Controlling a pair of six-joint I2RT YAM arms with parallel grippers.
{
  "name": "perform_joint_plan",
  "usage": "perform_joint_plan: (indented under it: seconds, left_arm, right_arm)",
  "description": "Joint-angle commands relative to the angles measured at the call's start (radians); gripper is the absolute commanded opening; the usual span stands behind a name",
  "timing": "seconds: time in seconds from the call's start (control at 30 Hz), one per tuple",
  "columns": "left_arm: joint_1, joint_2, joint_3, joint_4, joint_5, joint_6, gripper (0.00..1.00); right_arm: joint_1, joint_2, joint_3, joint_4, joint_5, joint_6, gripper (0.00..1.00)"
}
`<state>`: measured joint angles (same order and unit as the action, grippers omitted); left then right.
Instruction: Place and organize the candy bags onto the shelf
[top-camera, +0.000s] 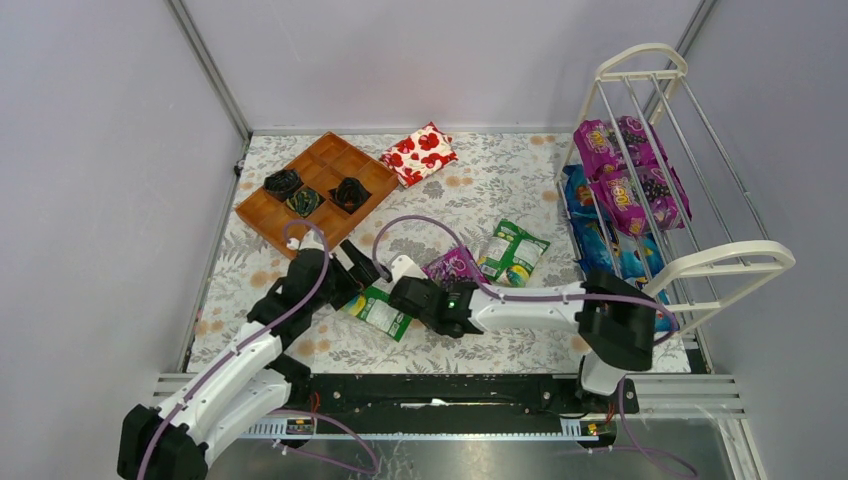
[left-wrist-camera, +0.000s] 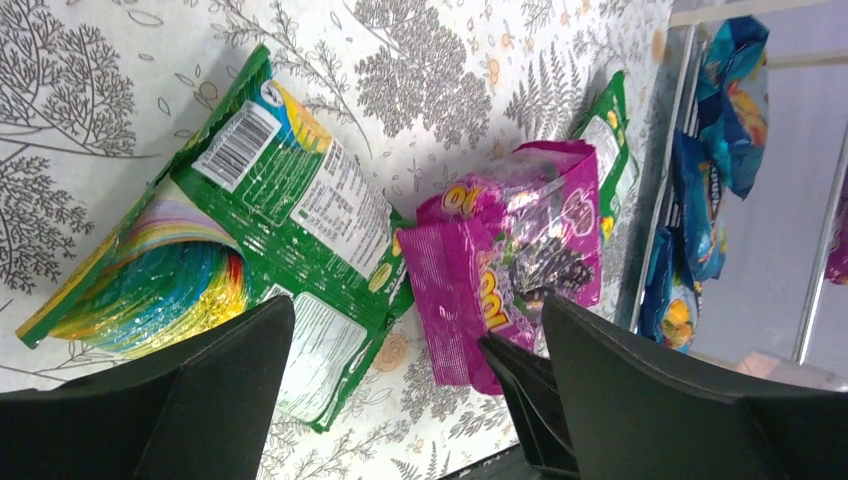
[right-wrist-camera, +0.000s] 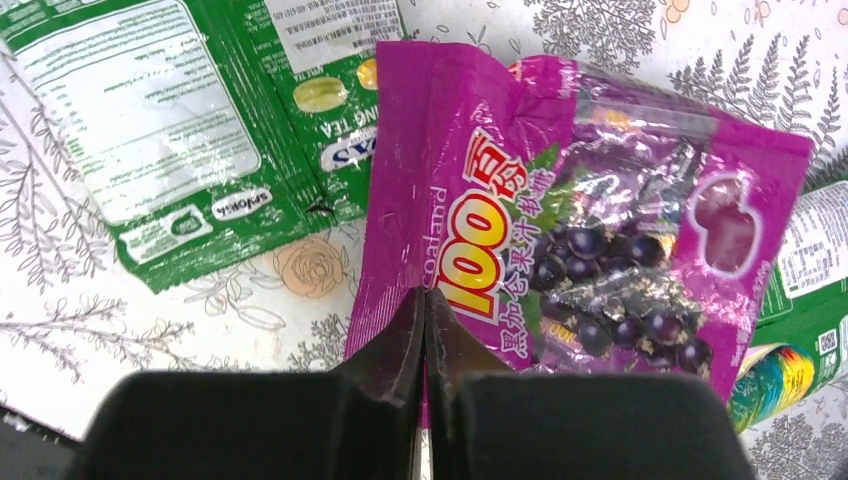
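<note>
A magenta-purple candy bag (top-camera: 455, 265) lies mid-table. My right gripper (top-camera: 430, 278) is shut on its near edge; the right wrist view shows the fingertips (right-wrist-camera: 427, 300) pinched on the purple bag (right-wrist-camera: 580, 220). A green-and-white candy bag (top-camera: 380, 312) lies face down beside it, below my open left gripper (top-camera: 358, 262). In the left wrist view, the left gripper (left-wrist-camera: 420, 400) stands wide open above that green bag (left-wrist-camera: 270, 220) and the purple bag (left-wrist-camera: 520, 260). A second green bag (top-camera: 515, 252) lies right of the purple one. The white shelf (top-camera: 700, 265) holds two purple bags (top-camera: 625, 185).
Blue bags (top-camera: 600, 240) fill the shelf's lower tier. A brown compartment tray (top-camera: 262, 215) with dark items sits at the back left. A red-and-white flowered packet (top-camera: 420, 152) lies just right of it. Both arms crowd the table's middle front.
</note>
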<state>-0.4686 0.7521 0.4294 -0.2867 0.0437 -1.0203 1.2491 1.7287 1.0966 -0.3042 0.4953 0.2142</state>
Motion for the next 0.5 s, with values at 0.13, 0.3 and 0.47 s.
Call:
perform_joint_plan:
  seconds: [0.13,0.3,0.47]
  left_arm:
    - [0.055,0.027,-0.054,0.205,0.158,-0.059,0.99]
    - [0.056,0.095,-0.147,0.531,0.359,-0.156,0.99]
    - [0.039,0.243,-0.244,0.815,0.449,-0.325,0.99]
  right_arm:
    - [-0.005,-0.220,-0.118,0.175,-0.046,0.025,0.00]
    - [-0.072,-0.281,-0.186,0.255,-0.152,0.099,0.00]
    - [-0.134,-0.321,-0.246,0.338,-0.226,0.153,0.00]
